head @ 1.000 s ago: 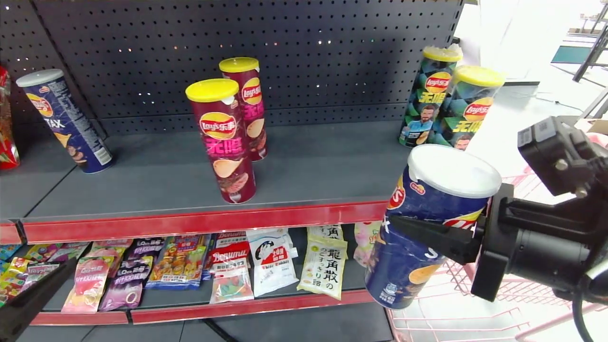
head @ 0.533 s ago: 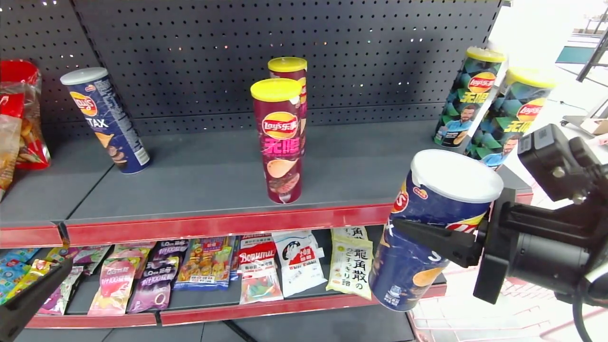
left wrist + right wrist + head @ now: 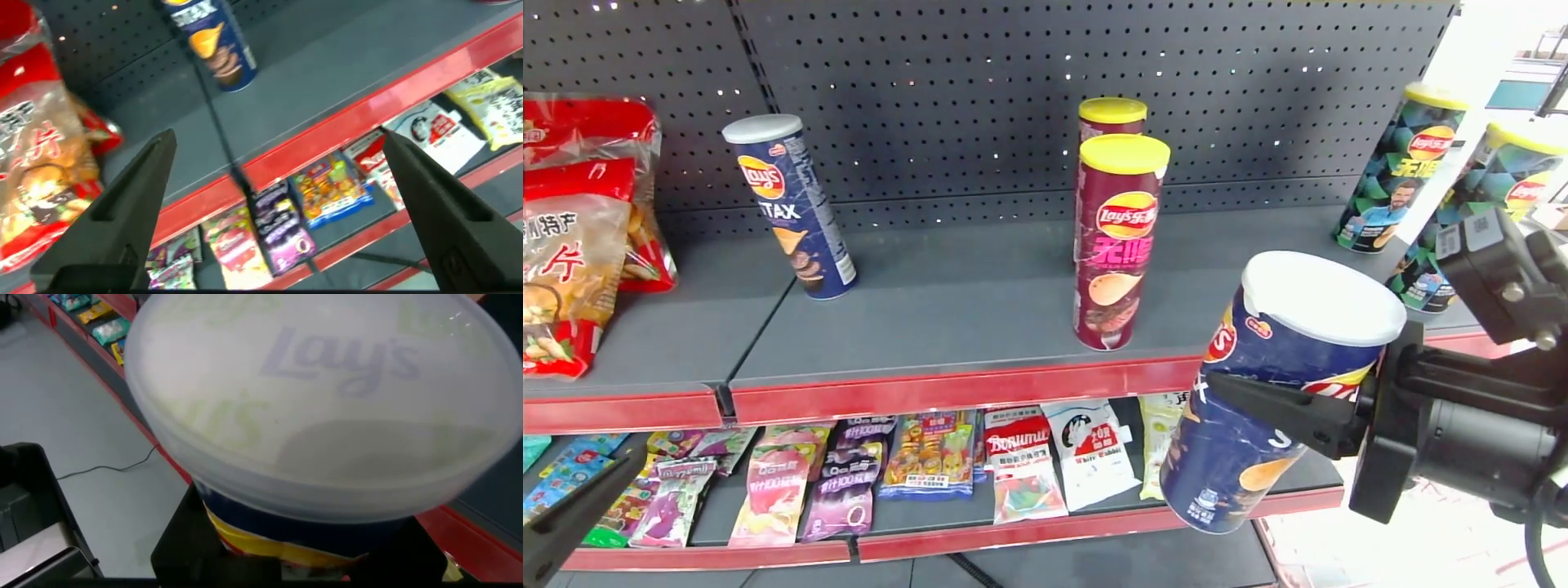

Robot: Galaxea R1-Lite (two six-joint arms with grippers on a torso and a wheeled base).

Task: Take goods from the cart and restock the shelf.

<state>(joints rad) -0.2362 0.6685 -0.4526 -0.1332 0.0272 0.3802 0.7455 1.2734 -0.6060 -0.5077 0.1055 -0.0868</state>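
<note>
Your left gripper (image 3: 278, 216) hangs low at the far left, in front of the lower shelf (image 3: 1045, 527); its two fingers are spread wide with nothing between them. On the upper shelf (image 3: 980, 298), red snack bags (image 3: 580, 229) are piled at the left end, reaching from the back panel to the front edge; to their right a blue can with a grey lid (image 3: 790, 208) stands upright near the back, apart from the bags. Around the middle, a maroon can (image 3: 1117, 245) with a yellow lid stands upright close to the red front edge; a second maroon can (image 3: 1111, 118) stands directly behind it, mostly hidden. At the right end two green cans (image 3: 1401, 175) stand side by side, the farther-right one partly covered by your right arm. Along the lower shelf a row of flat sweet packets (image 3: 849, 478) lies from the left end past the middle. Your right gripper (image 3: 1262, 384) is clamped on the held blue can (image 3: 1229, 465) around its upper body, just under the white lid; that can is in the air before the right part of the shelves, tilted with its base leaning left, and in the head view it crosses the upper shelf's front edge and reaches down to the lower shelf's front edge.
</note>
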